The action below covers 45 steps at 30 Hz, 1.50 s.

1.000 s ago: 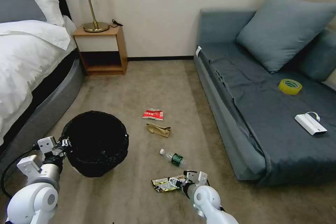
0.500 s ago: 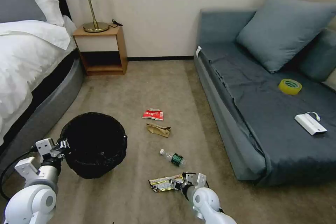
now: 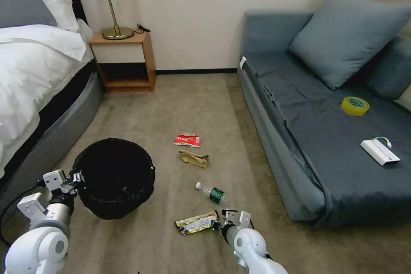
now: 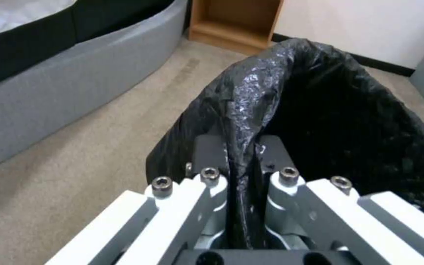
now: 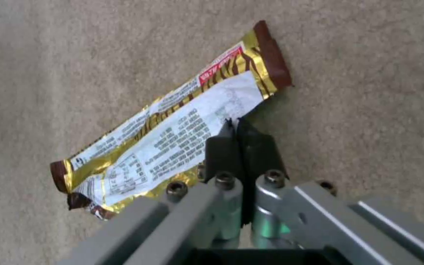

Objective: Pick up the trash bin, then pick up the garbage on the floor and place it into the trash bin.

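On the left, our left end effector [image 3: 76, 177] is clamped on the rim of the trash bin [image 3: 114, 175], pinching a fold of its crinkly black liner; the bin sits at the floor near the bed. We judge it light but floppy at the bag, so the stiff rim under the liner is the place to hold. Farther right, the red-white packet [image 3: 187, 139], brown paper [image 3: 194, 158] and small bottle [image 3: 212, 193] lie on the carpet. Our right end effector [image 3: 218, 224] is closed on 1 edge of the gold wrapper [image 3: 195, 222], which looks thin, slick and weightless, best gripped at an edge.
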Tool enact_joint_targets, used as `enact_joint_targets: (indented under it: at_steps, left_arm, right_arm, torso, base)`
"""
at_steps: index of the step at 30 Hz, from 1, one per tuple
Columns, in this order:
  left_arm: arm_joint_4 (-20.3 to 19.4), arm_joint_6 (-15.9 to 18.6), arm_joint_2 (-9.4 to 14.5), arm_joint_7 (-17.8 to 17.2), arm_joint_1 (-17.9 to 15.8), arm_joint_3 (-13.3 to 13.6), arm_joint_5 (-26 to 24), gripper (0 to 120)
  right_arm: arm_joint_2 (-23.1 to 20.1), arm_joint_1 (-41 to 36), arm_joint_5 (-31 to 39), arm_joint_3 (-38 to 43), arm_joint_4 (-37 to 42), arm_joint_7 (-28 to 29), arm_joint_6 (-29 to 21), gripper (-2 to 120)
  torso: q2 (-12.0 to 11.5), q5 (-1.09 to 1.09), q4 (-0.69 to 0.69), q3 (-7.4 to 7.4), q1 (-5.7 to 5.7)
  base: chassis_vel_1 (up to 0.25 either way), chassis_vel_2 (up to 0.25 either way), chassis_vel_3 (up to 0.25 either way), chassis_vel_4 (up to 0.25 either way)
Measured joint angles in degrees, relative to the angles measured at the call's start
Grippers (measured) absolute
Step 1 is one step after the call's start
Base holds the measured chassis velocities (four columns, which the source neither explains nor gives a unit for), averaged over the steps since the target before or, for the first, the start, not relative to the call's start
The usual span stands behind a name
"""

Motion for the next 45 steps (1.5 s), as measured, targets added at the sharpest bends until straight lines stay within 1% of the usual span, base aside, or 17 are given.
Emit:
enact_joint_targets:
  at_steps: [7, 15, 20, 22, 23, 26, 27, 31, 34, 37, 40, 42, 43, 45]
  left_arm:
    - [0.3, 0.0, -0.3, 0.2, 0.2, -0.1, 0.0, 5]
    - [1.0, 0.0, -1.0, 0.3, 0.2, 0.3, -0.2, 5]
    - [1.9, -0.1, -1.3, 0.3, 0.0, 1.0, -0.4, 5]
    - [2.7, -0.1, -1.6, 0.3, -0.2, 1.8, -0.5, 5]
    - [2.7, -0.1, -1.6, 0.3, -0.2, 1.8, -0.5, 5]
    - [3.6, -0.1, -2.0, 0.2, -0.5, 3.0, -0.4, 5]
    - [3.6, -0.1, -2.0, 0.2, -0.5, 3.0, -0.4, 5]
    - [5.1, -0.1, -2.0, 0.3, -1.1, 4.8, -0.3, 5]
    - [5.6, -0.1, -2.1, 0.3, -1.3, 5.5, -0.1, 5]
    - [5.6, -0.1, -2.0, 0.3, -1.4, 5.8, 0.0, 5]
    - [5.6, -0.1, -1.6, 0.3, -1.5, 5.8, 0.1, 5]
    - [5.6, -0.1, -1.6, 0.3, -1.5, 5.8, 0.1, 5]
    - [5.5, -0.1, -1.3, 0.2, -1.5, 5.4, 0.1, 5]
    - [5.2, -0.2, -1.0, 0.2, -1.3, 4.7, -0.1, 5]
  right_arm:
    - [0.0, 0.0, 0.0, 0.0, 0.2, -0.1, 0.3, 0]
    - [-0.7, -0.4, 0.5, 0.2, 2.5, 0.2, 0.5, 0]
    - [-1.9, -1.5, 1.8, 0.4, 5.9, 1.3, 0.5, 0]
    - [-3.0, -2.5, 3.6, 0.4, 9.5, 2.9, 0.2, 0]
    - [-3.0, -2.5, 3.6, 0.4, 9.5, 2.9, 0.2, 0]
    - [-4.2, -3.6, 5.1, 0.8, 13.8, 4.0, -0.2, 0]
    - [-4.2, -3.6, 5.1, 0.8, 13.8, 4.0, -0.2, 0]
    - [-5.6, -5.3, 6.3, 1.6, 20.2, 5.1, -0.8, 0]
    - [-6.2, -6.1, 6.7, 1.9, 22.2, 5.3, -1.2, 0]
    - [-6.4, -6.5, 6.3, 2.0, 22.5, 5.1, -1.3, 0]
    - [-6.4, -7.0, 4.1, 2.0, 21.2, 4.0, -1.4, 0]
    - [-6.4, -7.0, 3.8, 2.0, 21.0, 3.8, -1.4, 0]
    - [-6.1, -7.4, 1.1, 1.8, 19.1, 2.0, -1.4, 0]
    - [-5.6, -7.5, 0.0, 1.8, 17.2, 1.0, -1.8, 0]
  torso:
    - [0.0, 0.00, 0.00, 0.00, 0.00]
    - [0.0, 0.00, 0.00, 0.00, 0.00]
    - [0.0, 0.00, 0.00, 0.00, 0.00]
    - [0.0, 0.00, 0.00, 0.00, 0.00]
    - [0.0, 0.00, 0.00, 0.00, 0.00]
    - [0.0, 0.01, 0.00, 0.00, 0.00]
    - [0.0, 0.01, 0.00, 0.00, 0.00]
    - [0.0, 0.01, 0.00, 0.00, 0.00]
    - [0.0, 0.00, 0.00, 0.00, 0.00]
    - [0.0, 0.00, -0.01, 0.00, 0.00]
    - [0.0, 0.00, 0.00, 0.00, 0.00]
    - [0.0, 0.00, 0.00, 0.00, 0.00]
    - [0.0, 0.00, -0.01, 0.00, 0.00]
    - [0.0, 0.00, 0.00, 0.00, 0.00]
  base:
    - [0.000, 0.000, 0.000, 0.000]
    - [0.000, 0.000, 0.000, 0.000]
    - [0.000, 0.000, 0.000, 0.000]
    - [0.000, 0.000, 0.000, 0.000]
    - [0.000, 0.000, 0.000, 0.000]
    - [0.000, 0.000, 0.000, 0.000]
    - [0.000, 0.000, 0.000, 0.000]
    - [0.000, 0.000, 0.000, 0.000]
    - [0.000, 0.000, 0.000, 0.000]
    - [0.000, 0.000, 0.000, 0.000]
    - [0.000, 0.000, 0.000, 0.000]
    - [0.000, 0.000, 0.000, 0.000]
    - [0.000, 0.000, 0.000, 0.000]
    - [0.000, 0.000, 0.000, 0.000]
